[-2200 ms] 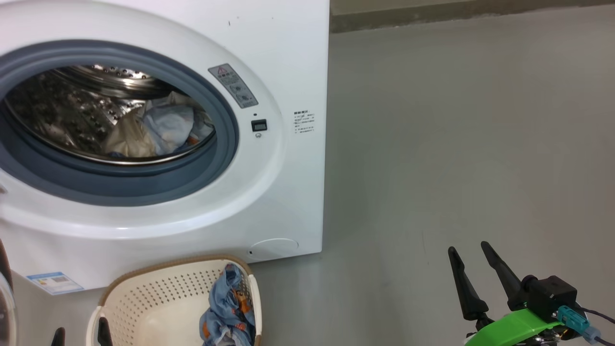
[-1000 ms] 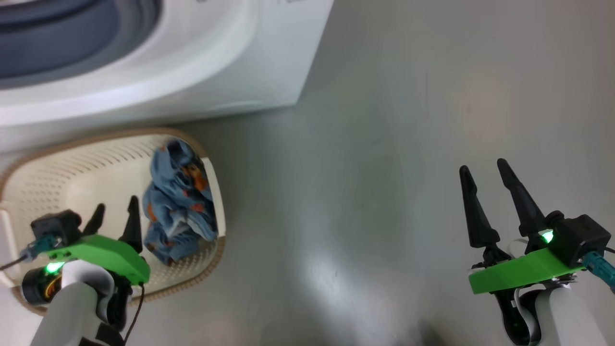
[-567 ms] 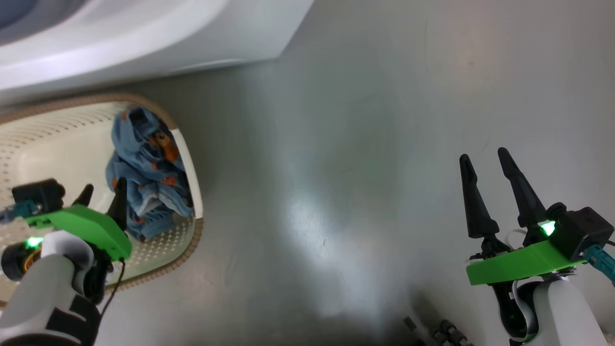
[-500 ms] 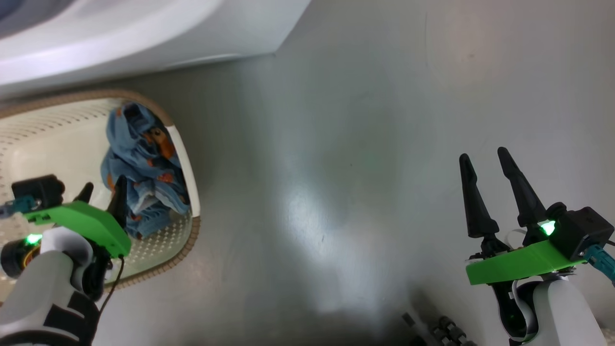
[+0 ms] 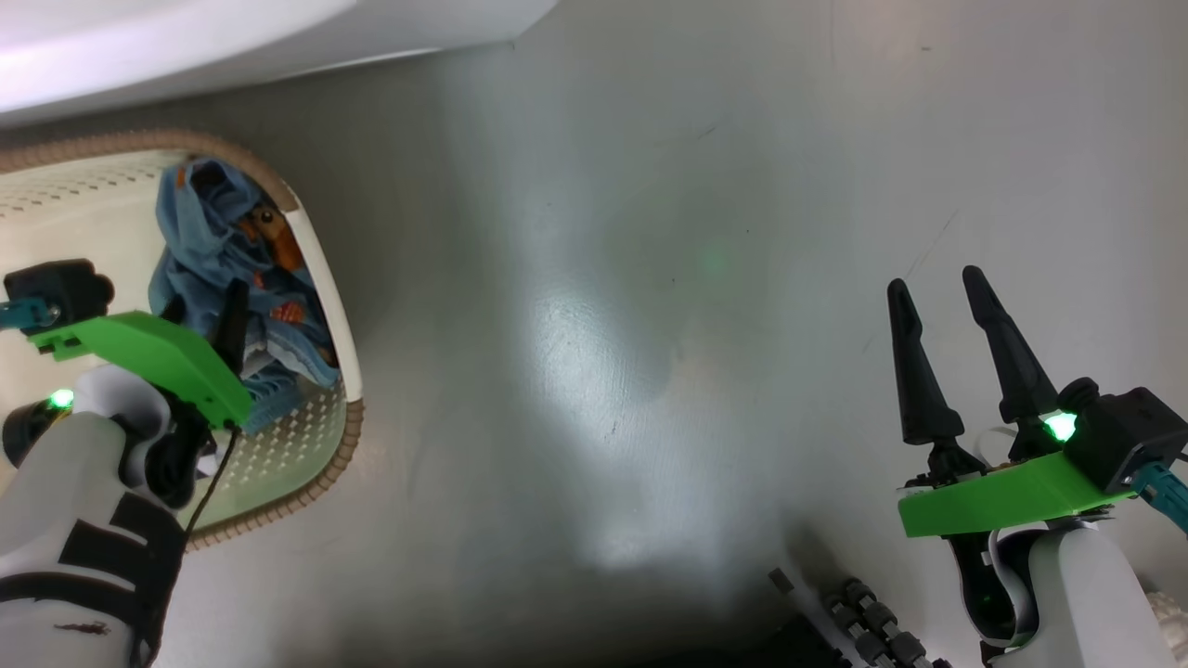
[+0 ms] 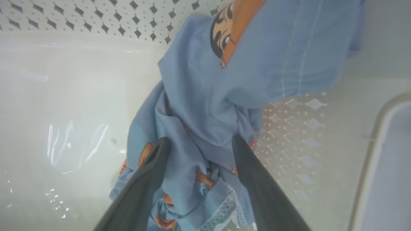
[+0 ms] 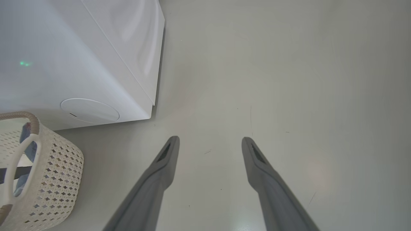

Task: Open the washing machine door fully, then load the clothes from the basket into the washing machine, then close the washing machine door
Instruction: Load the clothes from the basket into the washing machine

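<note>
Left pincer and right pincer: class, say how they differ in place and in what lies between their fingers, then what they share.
The left pincer reaches into the basket; the right pincer hangs over the floor.
The left pincer's fingers straddle the light blue garment; the right pincer's fingers have nothing between them.
Shared: both stand open, with two dark tapering fingers.
</note>
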